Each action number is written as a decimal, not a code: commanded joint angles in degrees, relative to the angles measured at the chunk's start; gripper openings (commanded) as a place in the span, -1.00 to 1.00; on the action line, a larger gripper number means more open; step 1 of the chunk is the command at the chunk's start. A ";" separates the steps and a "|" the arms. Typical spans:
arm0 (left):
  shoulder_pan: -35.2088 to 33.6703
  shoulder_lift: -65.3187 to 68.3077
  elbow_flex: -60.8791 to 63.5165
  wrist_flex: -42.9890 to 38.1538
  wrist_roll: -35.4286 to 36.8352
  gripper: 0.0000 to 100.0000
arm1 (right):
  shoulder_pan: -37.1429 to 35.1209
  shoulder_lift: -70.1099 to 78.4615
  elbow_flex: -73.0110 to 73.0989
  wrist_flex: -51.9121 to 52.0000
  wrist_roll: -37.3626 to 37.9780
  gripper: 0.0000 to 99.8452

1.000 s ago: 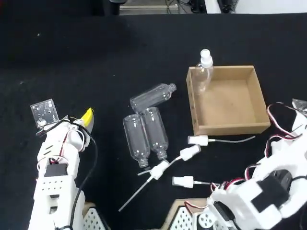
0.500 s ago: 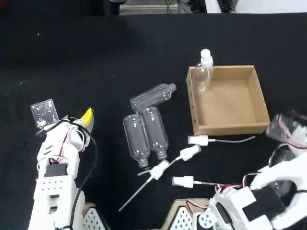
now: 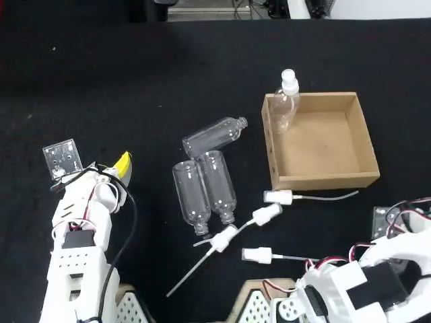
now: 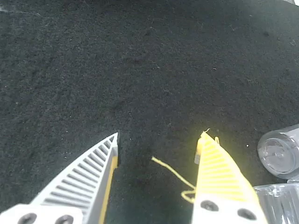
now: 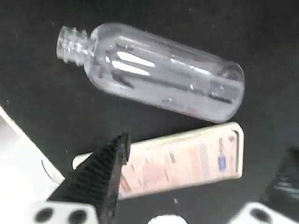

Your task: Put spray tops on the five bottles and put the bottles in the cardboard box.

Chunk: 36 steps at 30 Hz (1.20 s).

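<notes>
Black surface, seen from above. A cardboard box (image 3: 323,180) sits toward 2 o'clock, with one capped bottle (image 3: 285,101) upright in its corner. Three bare bottles (image 3: 219,185) lie at centre, and loose spray tops (image 3: 267,214) lie toward their 5 o'clock. At 8 o'clock, the left arm's fingers (image 4: 219,172) are spread, holding nothing. The right arm's fingers (image 5: 100,179) gape above a fifth bottle (image 5: 154,72) lying flat. The clear plastic looks light and slick, so take it mid-body.

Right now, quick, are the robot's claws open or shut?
Left gripper: open, holding nothing.
Right gripper: open, holding nothing.
</notes>
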 commanded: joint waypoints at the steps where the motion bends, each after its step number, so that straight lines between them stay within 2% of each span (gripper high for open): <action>1: 0.31 -0.70 -0.84 -1.41 0.62 -0.49 | -1.58 -0.84 4.62 -7.03 0.70 -0.08; 7: 0.31 -0.70 -0.84 -1.41 0.62 -0.49 | -3.16 -0.84 10.95 -13.19 1.32 -0.08; 29: 0.31 -0.70 -0.84 -1.41 0.62 -0.49 | -5.45 -0.66 18.42 -13.27 1.14 -0.10; 31: 0.31 -0.70 -0.84 -1.41 0.62 -0.49 | -5.19 -0.92 18.15 -13.27 1.05 -0.22; 33: 0.31 -0.70 -0.84 -1.41 0.62 -0.49 | -4.48 -0.92 17.36 -13.27 -0.53 -0.45; 36: 0.31 -0.70 -0.84 -1.41 0.62 -0.49 | -4.57 -0.84 16.22 -13.27 -8.26 -0.85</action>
